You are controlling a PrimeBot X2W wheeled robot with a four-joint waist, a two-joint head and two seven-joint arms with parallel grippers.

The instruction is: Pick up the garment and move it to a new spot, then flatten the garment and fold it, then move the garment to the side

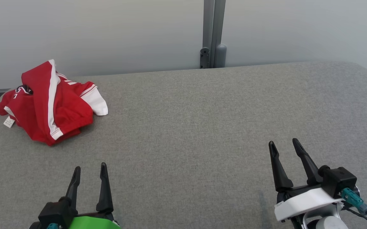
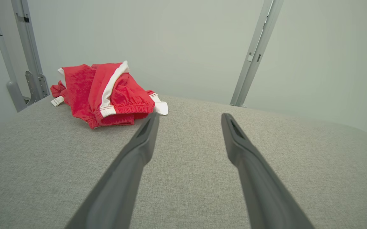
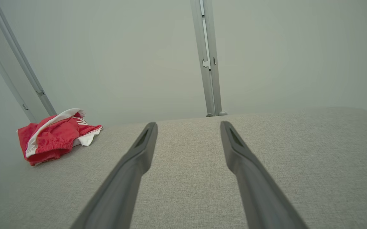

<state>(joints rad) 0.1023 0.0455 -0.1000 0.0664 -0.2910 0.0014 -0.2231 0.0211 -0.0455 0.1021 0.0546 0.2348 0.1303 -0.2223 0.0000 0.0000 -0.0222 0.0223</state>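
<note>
A crumpled red garment (image 1: 52,103) with white stripes and a white tag lies bunched at the far left of the grey table (image 1: 202,127). In the left wrist view the garment (image 2: 107,93) sits ahead and to the left of the fingers; in the right wrist view the garment (image 3: 54,135) is far off to the left. My left gripper (image 1: 90,171) hovers near the front edge at the lower left, open, nothing between its fingers, well short of the garment. My right gripper (image 1: 283,144) is at the lower right, open and holding nothing.
A pale wall runs behind the table with a grey metal post (image 1: 213,33) at the back centre. The table's far corners are rounded. More grey posts (image 2: 27,57) stand at the left behind the garment.
</note>
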